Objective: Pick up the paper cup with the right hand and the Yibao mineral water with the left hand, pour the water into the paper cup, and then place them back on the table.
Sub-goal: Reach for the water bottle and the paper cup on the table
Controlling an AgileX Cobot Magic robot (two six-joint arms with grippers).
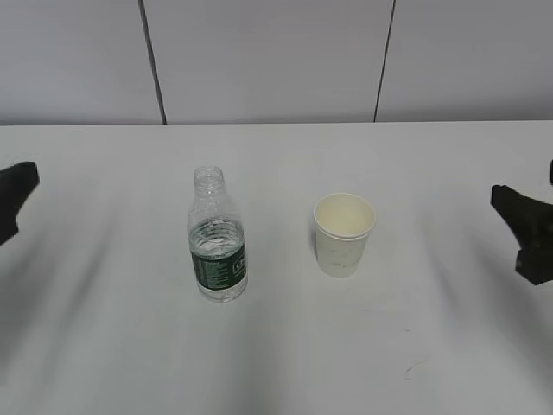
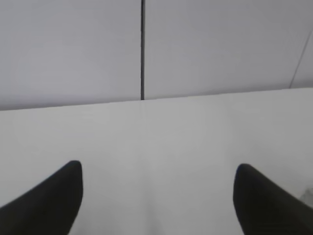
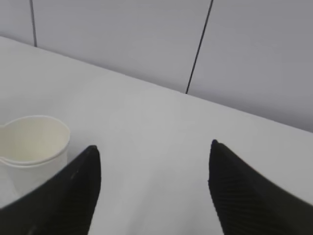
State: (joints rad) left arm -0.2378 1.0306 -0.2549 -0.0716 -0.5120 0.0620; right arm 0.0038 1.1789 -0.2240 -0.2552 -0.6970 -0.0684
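1. Nearest the exterior camera lies a bare stretch of the table, white and matte, with a small faint mark towards the right.
2. A little farther in, left of the middle, the Yibao mineral water stands upright on the table. It has no cap, and a dark green label band wraps its lower body. The water fills it to roughly the top of the label.
3. To its right, with a clear gap between them, the paper cup stands upright with its cream inside showing. It is shorter than the bottle, and nothing touches it.
4. At the left edge of the exterior view only a dark tip of the left hand shows, well apart from the bottle. In the left wrist view its gripper has both fingers spread wide over bare table, with nothing between them.
5. At the right edge the right hand shows as a dark shape, well apart from the cup. In the right wrist view its gripper is also spread wide and empty; the cup sits just beyond and outside one finger.
6. Farthest back, a pale wall with dark vertical seams rises behind the table's far edge.
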